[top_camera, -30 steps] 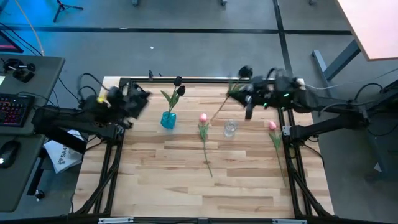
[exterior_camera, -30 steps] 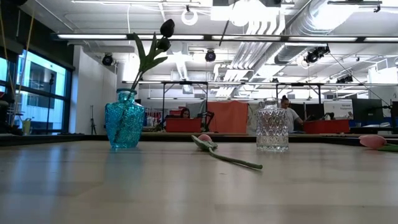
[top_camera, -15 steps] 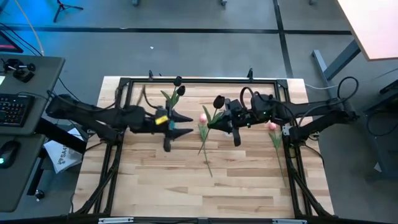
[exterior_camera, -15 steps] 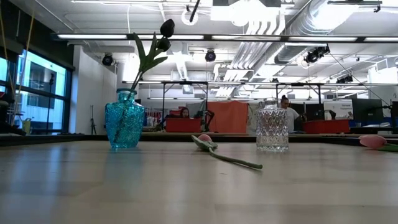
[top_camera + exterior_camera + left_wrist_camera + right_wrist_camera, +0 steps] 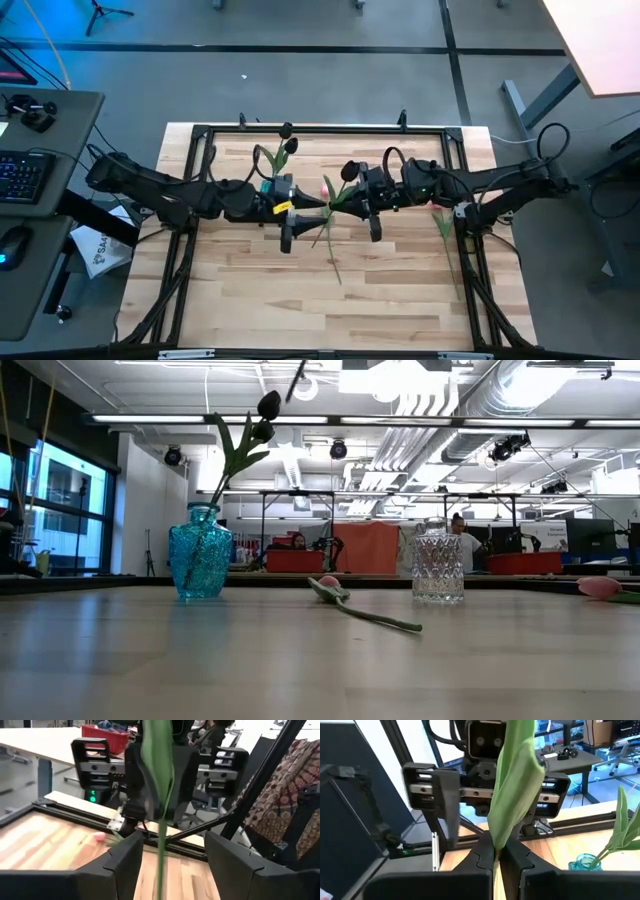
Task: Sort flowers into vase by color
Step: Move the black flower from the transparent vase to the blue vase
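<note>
From above, both arms meet over the middle of the bench: the right gripper carries a dark-headed tulip in the air, and the left gripper faces it from the other side. The right wrist view adds what the overhead cannot: its jaws are pinched tight on the held tulip's stem, a broad green leaf rising above them, with the left arm's gripper straight ahead. The left wrist view shows its own jaws half open, the same stem hanging between the fingers without touching either. The low view sees neither gripper, only the bench-top things: a blue vase with two dark tulips standing in it, a clear cut-glass vase holding nothing, one pink tulip lying between the vases, and a second pink tulip lying at the far right edge. The count comes to five tulips, three dark and two pink, and two vases.
</note>
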Motion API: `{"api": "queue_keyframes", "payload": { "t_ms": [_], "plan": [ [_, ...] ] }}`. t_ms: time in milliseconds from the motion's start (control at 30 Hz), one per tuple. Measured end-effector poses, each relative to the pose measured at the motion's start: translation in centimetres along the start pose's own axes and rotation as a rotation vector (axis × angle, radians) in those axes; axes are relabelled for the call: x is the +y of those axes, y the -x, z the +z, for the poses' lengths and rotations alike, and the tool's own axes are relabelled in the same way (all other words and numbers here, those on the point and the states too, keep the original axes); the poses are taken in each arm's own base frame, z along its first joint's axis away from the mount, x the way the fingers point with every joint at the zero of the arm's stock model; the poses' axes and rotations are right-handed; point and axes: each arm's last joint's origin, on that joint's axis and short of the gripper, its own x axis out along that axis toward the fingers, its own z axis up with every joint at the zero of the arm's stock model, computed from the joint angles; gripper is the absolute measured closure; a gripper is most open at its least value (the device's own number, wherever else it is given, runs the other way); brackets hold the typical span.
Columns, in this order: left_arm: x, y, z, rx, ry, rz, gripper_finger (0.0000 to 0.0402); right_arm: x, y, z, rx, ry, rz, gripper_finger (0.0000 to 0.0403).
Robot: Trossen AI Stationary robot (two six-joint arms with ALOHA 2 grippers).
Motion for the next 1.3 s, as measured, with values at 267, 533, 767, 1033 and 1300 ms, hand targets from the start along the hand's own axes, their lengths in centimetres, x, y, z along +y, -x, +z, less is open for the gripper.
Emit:
{"api": "queue_keyframes", "payload": {
  "t_ms": [267,533,767,1033,1300],
  "plan": [
    [0.1,-1.1,-1.2,0.037,0.018,0.018,0.0194,0.1,-1.0,-0.4,-0.015,-0.002,0.033,0.0402],
    [0.2,-0.8,-0.9,0.023,0.003,0.044,0.0204,0.2,-0.9,-0.3,-0.017,0.0,0.063,0.0402],
    [0.4,-1.0,-1.1,0.035,-0.001,0.048,0.0317,0.2,-0.9,-0.3,-0.018,0.044,0.066,0.0401],
    [1.2,-1.1,-1.0,0.055,-0.034,0.077,0.0397,0.1,-0.9,-0.3,-0.015,0.07,0.053,0.0357],
    [2.1,1.4,-2.3,0.152,-0.032,0.173,0.0401,0.0,1.9,1.8,-0.097,0.09,-0.089,0.024]
  ]
}}
